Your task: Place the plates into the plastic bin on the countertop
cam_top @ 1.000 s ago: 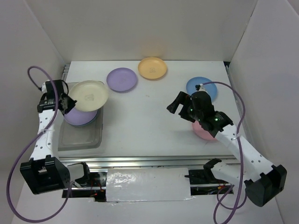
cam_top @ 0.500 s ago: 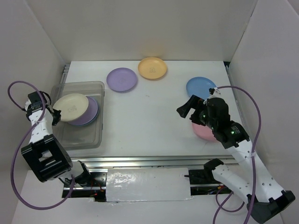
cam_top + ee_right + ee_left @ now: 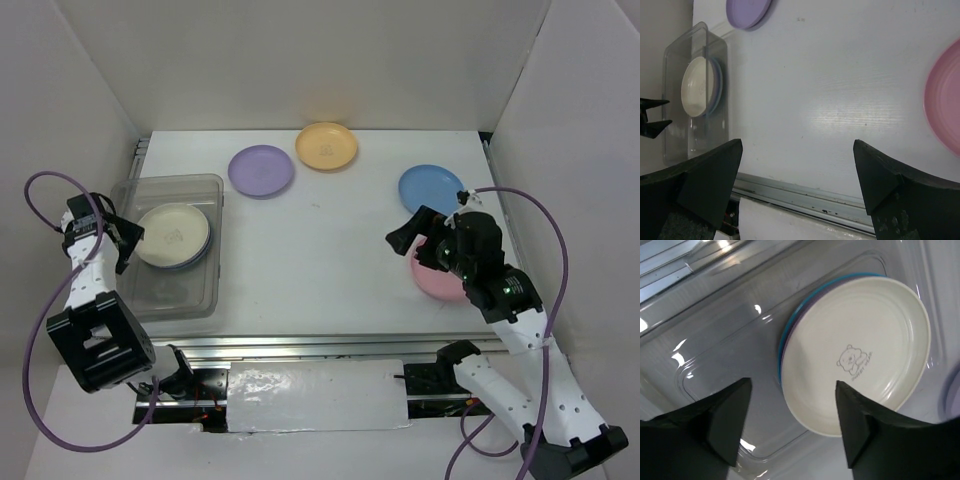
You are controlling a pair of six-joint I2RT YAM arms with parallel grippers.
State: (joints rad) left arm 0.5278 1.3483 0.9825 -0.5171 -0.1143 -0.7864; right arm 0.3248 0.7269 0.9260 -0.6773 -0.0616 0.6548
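Observation:
The clear plastic bin (image 3: 160, 290) stands at the left of the countertop (image 3: 320, 250). Inside it a cream plate (image 3: 172, 235) lies flat on top of a stack; in the left wrist view the cream plate (image 3: 860, 350) shows a lilac rim and a thin blue rim (image 3: 788, 332) beneath it. My left gripper (image 3: 122, 243) hovers open over the bin's left side, just off the plate's edge, holding nothing. A lilac plate (image 3: 261, 170), an orange-yellow plate (image 3: 326, 146) and a blue plate (image 3: 431, 188) lie on the countertop. My right gripper (image 3: 412, 240) is open and empty above the pink plate (image 3: 440, 282).
White walls close in the left, back and right. A metal rail (image 3: 320, 345) runs along the front edge. In the right wrist view the open right gripper (image 3: 797, 145) looks across bare countertop toward the bin (image 3: 695, 140), with the pink plate (image 3: 945, 110) at the right edge.
My left gripper has opened and let go of the cream plate, which now lies flat on the stack in the bin. The right arm has drawn back slightly toward the pink plate.

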